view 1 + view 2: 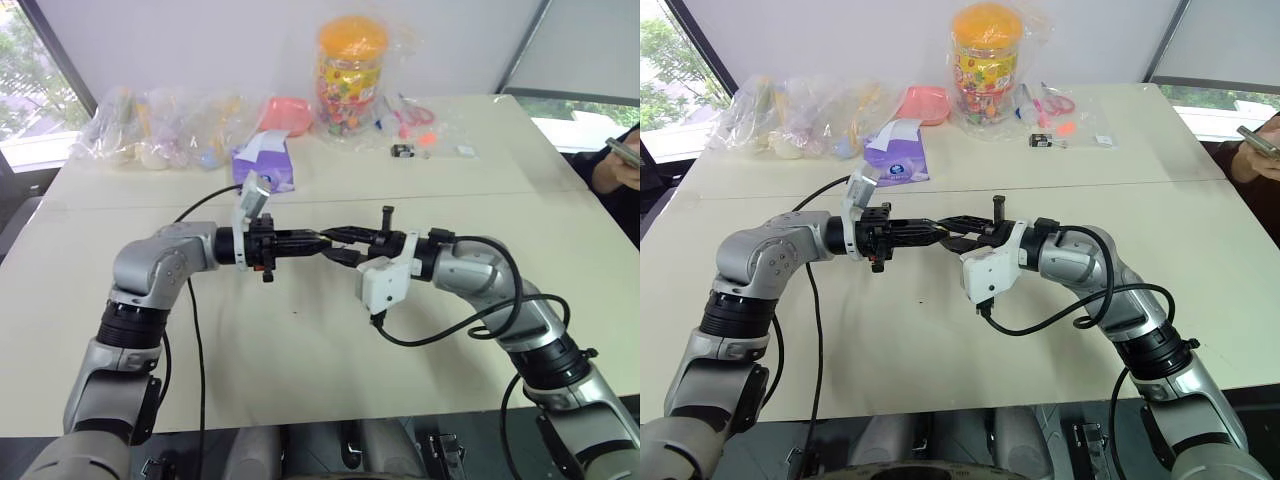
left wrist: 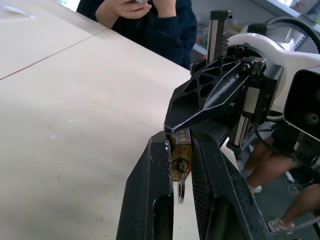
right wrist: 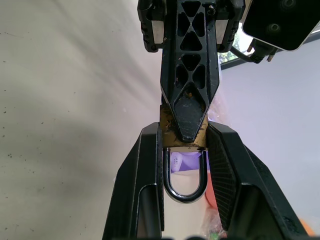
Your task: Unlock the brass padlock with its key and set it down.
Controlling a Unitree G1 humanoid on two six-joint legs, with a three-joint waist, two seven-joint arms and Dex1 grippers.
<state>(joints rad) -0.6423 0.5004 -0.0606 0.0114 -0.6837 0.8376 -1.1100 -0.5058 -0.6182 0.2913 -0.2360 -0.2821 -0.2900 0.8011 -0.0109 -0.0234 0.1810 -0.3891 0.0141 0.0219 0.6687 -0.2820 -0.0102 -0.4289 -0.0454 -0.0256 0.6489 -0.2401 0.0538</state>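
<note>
Both the left gripper (image 2: 181,165) and right gripper (image 3: 183,150) clench the brass padlock (image 2: 181,150) in mid-air. With its key (image 2: 180,186) seated in the keyhole, either grip shifting could likely drop the lock or jam the key.

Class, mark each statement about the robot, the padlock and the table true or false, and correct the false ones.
1. Both grippers clamp the small brass padlock above the table. True.
2. A thin silvery metal key sits in the padlock's keyhole. True.
3. The padlock's shackle has swung open. False: both legs sit in the body.
4. The padlock lies on the beige table. False: the left gripper and right gripper hold it up.
5. The orange-lidded clear plastic jar stands at the table's far side. True.
</note>
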